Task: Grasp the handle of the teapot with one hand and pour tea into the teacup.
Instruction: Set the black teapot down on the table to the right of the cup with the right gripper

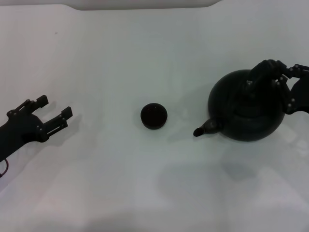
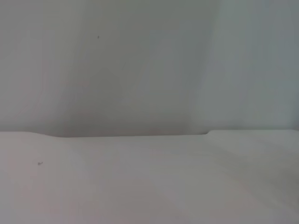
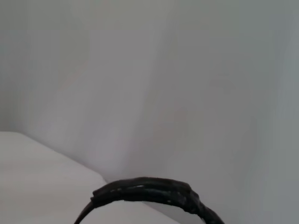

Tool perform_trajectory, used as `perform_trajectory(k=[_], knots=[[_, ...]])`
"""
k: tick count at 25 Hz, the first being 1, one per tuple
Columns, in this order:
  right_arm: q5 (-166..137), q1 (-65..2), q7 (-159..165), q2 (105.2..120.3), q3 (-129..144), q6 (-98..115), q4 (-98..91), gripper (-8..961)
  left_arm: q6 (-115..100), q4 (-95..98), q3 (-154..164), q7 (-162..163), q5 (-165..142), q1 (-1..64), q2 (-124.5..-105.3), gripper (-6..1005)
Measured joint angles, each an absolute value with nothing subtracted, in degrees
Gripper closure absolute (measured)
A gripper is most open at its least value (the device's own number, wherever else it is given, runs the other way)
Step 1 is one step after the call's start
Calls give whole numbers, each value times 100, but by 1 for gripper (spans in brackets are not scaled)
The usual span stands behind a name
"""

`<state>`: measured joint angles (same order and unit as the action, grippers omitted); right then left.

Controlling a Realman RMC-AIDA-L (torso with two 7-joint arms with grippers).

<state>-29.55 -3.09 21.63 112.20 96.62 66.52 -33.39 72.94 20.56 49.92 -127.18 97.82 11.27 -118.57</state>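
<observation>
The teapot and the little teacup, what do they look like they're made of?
The teapot looks like cast iron or dark glazed ceramic: matte black, with faint sheen. Its handle looks wrapped, with an uneven, glinting surface. The teacup seems dark ceramic, though its look leaves that open.

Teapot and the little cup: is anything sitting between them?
No. Only bare white table lies between the big round black teapot and the tiny dark round teacup; its spout points that way. The right claw is at the black arched handle.
</observation>
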Motion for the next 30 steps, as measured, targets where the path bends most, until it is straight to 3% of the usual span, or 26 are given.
perform_trajectory(k=[13,18,23,30], knots=[[-2927,-413,2147,11249,9604,6611,-3134,856,7295,2057,5001,-12718,9782,1127,-11857,168],[-2949,-452,2143,11325,9434,6640,-3038,856,7295,2057,4998,-12718,9782,1116,-11856,166],[-2950,-452,2135,11353,9401,6616,-3032,810,7295,2057,4984,-12718,9782,1108,-11856,166],[-2930,-409,2166,11355,9395,6648,-3022,521,7295,2057,4965,-12717,9783,1100,-11856,168]])
